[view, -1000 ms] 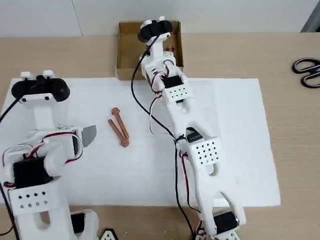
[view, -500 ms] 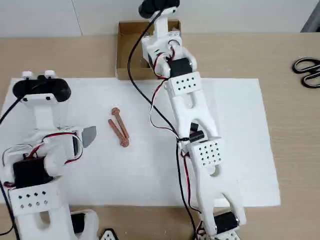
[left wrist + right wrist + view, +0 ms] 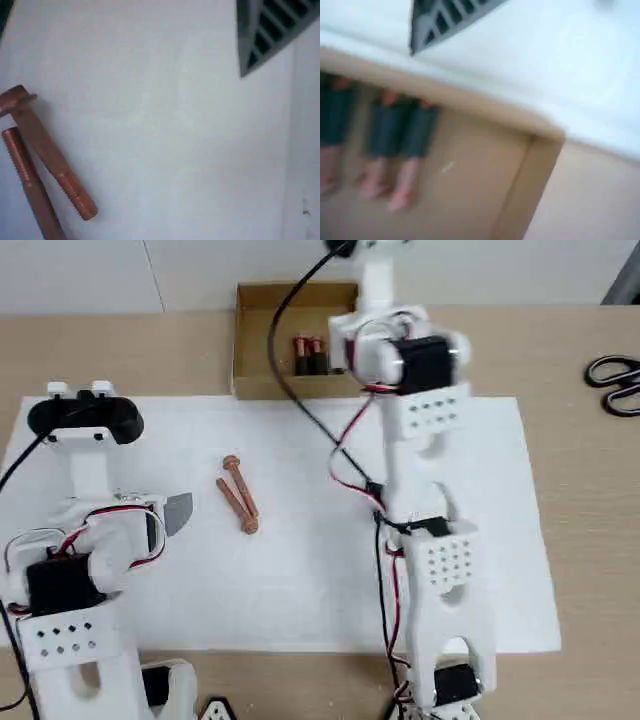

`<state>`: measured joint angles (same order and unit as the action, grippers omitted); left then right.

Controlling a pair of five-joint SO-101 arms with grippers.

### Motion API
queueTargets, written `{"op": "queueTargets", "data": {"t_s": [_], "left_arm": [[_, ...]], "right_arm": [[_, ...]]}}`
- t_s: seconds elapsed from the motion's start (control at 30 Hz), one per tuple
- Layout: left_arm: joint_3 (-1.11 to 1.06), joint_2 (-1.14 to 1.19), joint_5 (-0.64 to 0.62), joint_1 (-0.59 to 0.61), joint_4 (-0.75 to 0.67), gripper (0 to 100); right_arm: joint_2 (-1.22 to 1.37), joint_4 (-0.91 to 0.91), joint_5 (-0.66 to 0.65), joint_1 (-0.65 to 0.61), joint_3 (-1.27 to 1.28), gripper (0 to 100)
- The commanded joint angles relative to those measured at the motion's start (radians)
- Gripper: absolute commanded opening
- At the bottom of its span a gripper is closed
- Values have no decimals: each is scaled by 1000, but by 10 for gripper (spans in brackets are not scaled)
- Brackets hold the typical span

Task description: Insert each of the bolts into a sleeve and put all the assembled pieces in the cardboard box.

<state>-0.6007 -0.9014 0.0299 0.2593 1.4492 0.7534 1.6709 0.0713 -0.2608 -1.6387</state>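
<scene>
Two bare copper bolts [image 3: 238, 495] lie side by side on the white sheet [image 3: 300, 580], seen close in the left wrist view [image 3: 45, 160]. My left gripper [image 3: 178, 512] rests just left of them, apart from them. The cardboard box [image 3: 255, 340] stands at the back, and assembled pieces [image 3: 308, 355] with dark sleeves lie inside it. The right wrist view shows three such pieces [image 3: 395, 145] on the box floor [image 3: 470, 190]. My right arm [image 3: 410, 370] stretches up past the box's right side; one finger [image 3: 445, 22] of its gripper shows above the box with nothing held.
Black scissors [image 3: 615, 380] lie on the wooden table at the far right. The white sheet has bare room between the bolts and the right arm. A black cable [image 3: 300, 410] runs from the box area down along the right arm.
My right arm has lifted out of the box and swung right, uncovering the assembled pieces inside. The left arm and the two bolts have stayed put.
</scene>
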Motion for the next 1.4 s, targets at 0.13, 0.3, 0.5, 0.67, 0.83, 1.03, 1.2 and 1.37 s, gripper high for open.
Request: {"op": "queueTargets", "data": {"t_s": [0.13, 0.3, 0.5, 0.67, 0.83, 1.03, 1.2, 1.37], "left_arm": [[10, -11, 2, 3, 5, 295], [4, -11, 2, 3, 5, 295], [4, -11, 3, 3, 5, 295], [-2, -11, 2, 3, 5, 295], [-27, -11, 2, 0, -2, 295], [-27, -11, 2, 3, -17, 295], [-28, -11, 0, 3, -17, 295], [-28, -11, 0, 2, -14, 295]], "right_arm": [[-206, 21, 6, 28, -26, 288], [-315, 25, -64, 24, 261, 288], [-654, 19, -68, -15, 792, 288], [-952, -5, -63, -61, 1191, 288], [-1122, -25, -64, -58, 1562, 288], [-1187, -99, -115, -56, 1896, 288], [-1187, -219, -382, 5, 1952, 288], [-1184, -234, -615, 5, 1979, 289]]}}
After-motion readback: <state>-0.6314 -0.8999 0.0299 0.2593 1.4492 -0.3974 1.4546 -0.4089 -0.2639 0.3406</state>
